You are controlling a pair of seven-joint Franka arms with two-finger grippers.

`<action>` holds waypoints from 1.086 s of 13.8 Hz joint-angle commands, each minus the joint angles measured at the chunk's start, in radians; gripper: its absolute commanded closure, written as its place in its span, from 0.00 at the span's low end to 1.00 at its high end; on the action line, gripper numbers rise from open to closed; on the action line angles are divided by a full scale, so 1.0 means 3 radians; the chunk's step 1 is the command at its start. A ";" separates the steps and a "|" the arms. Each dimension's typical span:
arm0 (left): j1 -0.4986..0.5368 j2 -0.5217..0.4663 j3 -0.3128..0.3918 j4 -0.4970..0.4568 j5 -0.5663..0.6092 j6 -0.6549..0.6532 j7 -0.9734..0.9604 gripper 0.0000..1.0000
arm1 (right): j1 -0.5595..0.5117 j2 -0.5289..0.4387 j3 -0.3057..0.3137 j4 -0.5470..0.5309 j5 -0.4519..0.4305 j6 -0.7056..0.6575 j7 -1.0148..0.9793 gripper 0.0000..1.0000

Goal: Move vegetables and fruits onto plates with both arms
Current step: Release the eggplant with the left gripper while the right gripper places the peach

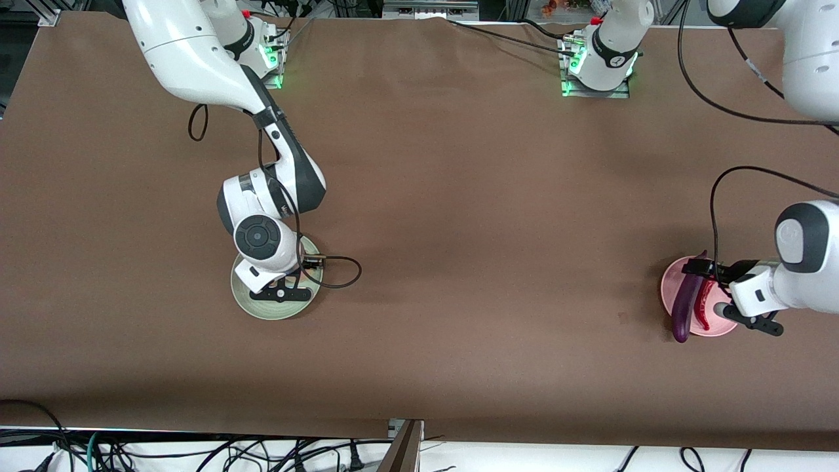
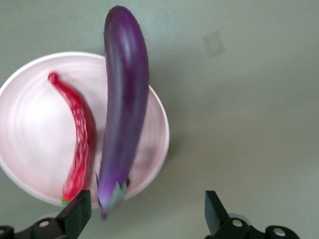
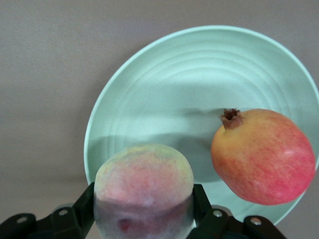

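Note:
My right gripper [image 1: 280, 294] is over the mint green plate [image 1: 262, 308], shut on the pale pink and yellow-green peach [image 3: 143, 186], which it holds above the plate's rim [image 3: 107, 99]. The red-orange pomegranate [image 3: 261, 157] lies on that plate; my right hand hides both fruits in the front view. The purple eggplant [image 1: 685, 308] and the red chili [image 1: 705, 313] lie side by side on the pink plate [image 1: 670, 288]. In the left wrist view the eggplant [image 2: 124, 109] overhangs the rim of the pink plate [image 2: 30, 129] at both ends, beside the chili [image 2: 79, 134]. My left gripper [image 2: 147, 214] is open and empty by the eggplant's stem end, and in the front view [image 1: 754, 320] it is at the plate's edge.
The brown table [image 1: 459, 229] stretches wide between the two plates. Black cables loop from both wrists [image 1: 341, 272]. Both arm bases [image 1: 596, 65] stand farthest from the front camera.

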 commanded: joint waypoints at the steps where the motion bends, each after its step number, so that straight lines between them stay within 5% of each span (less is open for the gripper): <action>1: -0.0006 -0.0386 -0.0092 -0.0079 -0.0041 -0.0266 -0.0338 0.00 | -0.0029 0.0014 0.0021 -0.0031 0.0002 0.0071 0.0014 0.78; 2: -0.0006 -0.0503 -0.0113 -0.0079 -0.0036 -0.0368 -0.0471 0.00 | -0.0029 0.0014 0.0021 -0.0031 0.0002 0.0072 0.0004 0.66; 3: -0.0006 -0.0626 -0.0184 -0.0079 -0.0031 -0.0476 -0.0619 0.00 | -0.0044 0.0024 0.0016 -0.0021 0.0002 0.0072 -0.0006 0.42; 4: -0.0006 -0.0754 -0.0245 -0.0079 -0.0015 -0.0578 -0.0747 0.00 | -0.0075 0.0014 0.0016 -0.0006 -0.0003 0.0066 -0.0021 0.00; 10: -0.0011 -0.1352 -0.0430 -0.0094 0.0000 -0.0972 -0.1122 0.00 | -0.0218 -0.0461 0.0011 0.0127 -0.0039 -0.0255 -0.0465 0.00; 15: -0.0174 -0.1854 -0.0441 -0.0589 0.0021 -0.0963 -0.1443 0.00 | -0.0412 -0.0941 0.0010 0.0198 -0.0003 -0.0939 -0.0896 0.00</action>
